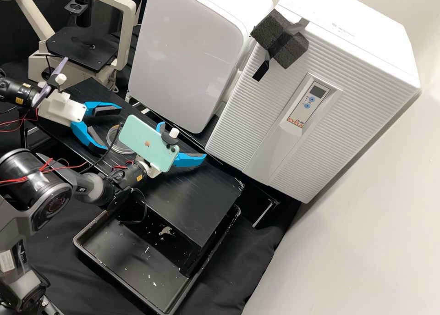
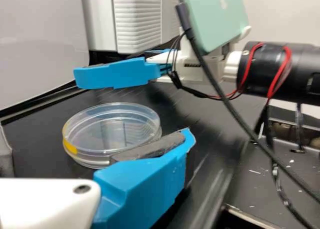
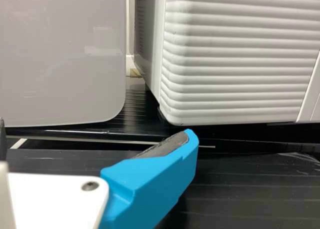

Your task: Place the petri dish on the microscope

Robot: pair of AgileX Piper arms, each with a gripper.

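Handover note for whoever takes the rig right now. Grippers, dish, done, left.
Left gripper, blue-fingered: open beside the dish, holding nothing.
Right gripper, blue-fingered: open over the black bench, holding nothing.
Clear round petri dish with a yellow mark on its side: flat on the bench.
Beige microscope with black stage: beyond the left gripper.
Done: no pick or placement yet.
Left: grip dish, lift, set on stage.

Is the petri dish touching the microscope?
Apart. In the high view, the petri dish lies on the black bench, with a plain gap before the microscope.
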